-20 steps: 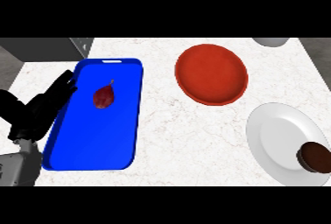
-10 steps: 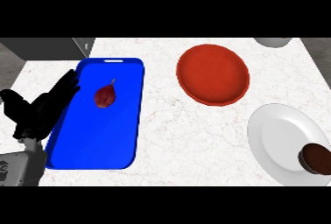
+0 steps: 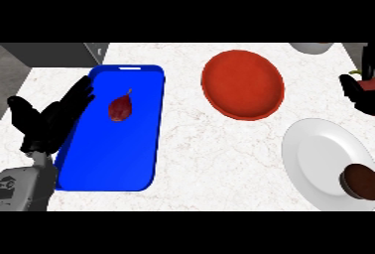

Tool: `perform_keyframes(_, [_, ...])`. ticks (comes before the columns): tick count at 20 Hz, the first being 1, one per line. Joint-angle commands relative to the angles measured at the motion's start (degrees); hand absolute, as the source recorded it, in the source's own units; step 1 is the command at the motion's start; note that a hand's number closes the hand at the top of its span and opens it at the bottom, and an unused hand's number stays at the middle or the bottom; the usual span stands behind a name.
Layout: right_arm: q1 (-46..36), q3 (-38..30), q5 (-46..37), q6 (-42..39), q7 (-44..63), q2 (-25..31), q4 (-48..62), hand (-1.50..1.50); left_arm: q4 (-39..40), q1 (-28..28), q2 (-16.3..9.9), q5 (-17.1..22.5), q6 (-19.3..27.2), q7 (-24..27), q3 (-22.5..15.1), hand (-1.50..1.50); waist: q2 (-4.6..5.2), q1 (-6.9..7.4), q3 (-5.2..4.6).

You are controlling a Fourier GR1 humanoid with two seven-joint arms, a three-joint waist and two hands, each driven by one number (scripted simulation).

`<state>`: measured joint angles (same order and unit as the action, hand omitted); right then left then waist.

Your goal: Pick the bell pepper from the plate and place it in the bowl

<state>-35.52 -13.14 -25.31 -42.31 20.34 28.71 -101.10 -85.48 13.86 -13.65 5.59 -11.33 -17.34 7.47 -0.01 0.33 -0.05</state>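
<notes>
A dark red pear (image 3: 121, 108) lies in the upper half of a long blue plate (image 3: 117, 163) at the left of the counter. The red bowl (image 3: 244, 84) stands apart from it, up and to the right. My left hand (image 3: 50, 125) is open, fingers straight, over the plate's left rim just left of the pear and not touching it. Only a black part of my right hand (image 3: 359, 93) shows at the right edge, right of the bowl.
A white plate (image 3: 319, 154) with a brown round cake (image 3: 359, 180) sits at the lower right. A pale grey vessel (image 3: 313, 47) pokes in at the top right. The counter's edge runs along the upper left corner.
My left hand has crept up and right, closer to the pear. My right hand has come into view at the right edge. Pear, plate and bowl stay put.
</notes>
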Motion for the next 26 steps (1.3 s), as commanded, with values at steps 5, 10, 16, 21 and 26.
perform_keyframes(5, [-12.7, 8.3, -8.6, 10.9, 1.1, -7.2, 14.4, 1.5, -0.9, -0.9, 1.1, -1.3, 0.4, 0.2, -1.2, 0.0, 0.18, 0.8, 0.03])
perform_keyframes(10, [-17.0, 10.5, -15.0, 19.6, -1.5, -10.4, 28.1, 1.5, 1.5, 1.8, -0.7, 0.3, -0.9, 1.2, 1.4, 0.0, 0.5, 1.33, 0.03])
perform_keyframes(16, [-21.6, 9.1, -17.4, 28.0, -8.4, -12.3, 45.0, 1.5, -0.1, 0.7, 0.2, -1.0, -0.6, 0.2, -0.3, 0.0, 0.42, 1.01, 0.05])
perform_keyframes(21, [-27.5, 6.4, -16.9, 32.6, -15.3, -13.9, 61.3, 1.5, -2.1, -0.3, 1.6, -0.1, -1.0, 0.0, -1.2, 0.0, 0.9, 2.61, 0.07])
perform_keyframes(26, [-31.2, 5.3, -18.4, 37.3, -21.8, -14.1, 73.8, 1.5, -0.6, 1.3, 1.5, -0.5, -1.7, 0.4, -1.7, 0.0, 1.67, 3.98, 0.09])
